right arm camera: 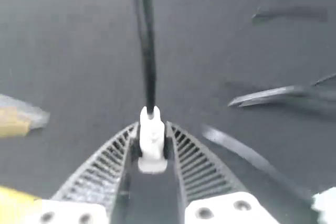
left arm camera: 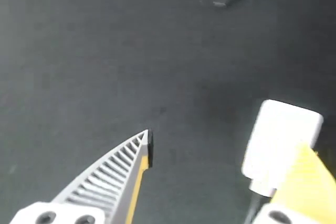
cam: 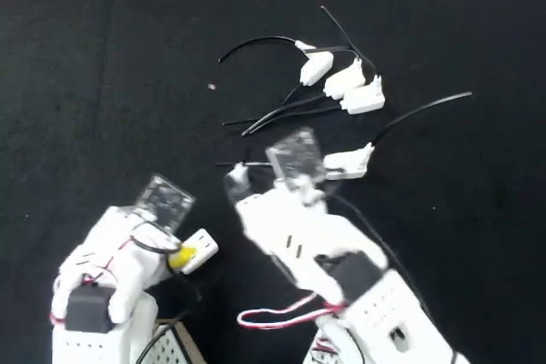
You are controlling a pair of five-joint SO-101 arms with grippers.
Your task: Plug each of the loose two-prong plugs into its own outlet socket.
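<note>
Nearest the arms, the left gripper [left arm camera: 210,153] hangs low over the black table [cam: 102,83] with its jaws spread wide and nothing clamped between them. A white block [left arm camera: 281,142], probably one of the sockets, sits right against the yellow-faced finger [left arm camera: 302,179], though I cannot tell whether it is touching or just beside it. A little farther out, the right gripper [right arm camera: 152,128] has its jaws pinched narrow on a small white plug [right arm camera: 152,145], gripping its flat sides, and the black cord [right arm camera: 147,51] runs straight away from it across the table. The plug looks light and hard, made of smooth plastic that could twist or slip in the ribbed fingers if pushed off-axis. The cord looks limp and springy, so it is likely to drag or tug the plug sideways. The body is the place to take hold, close behind the prongs, never the cord. Beyond the right gripper a lone connector [cam: 348,162] lies on the table with its cord trailing off. Farthest back is a cluster of connectors [cam: 344,80], three white pieces lying close together with their black cords crossing. At this distance I cannot tell plug from socket among them.
</note>
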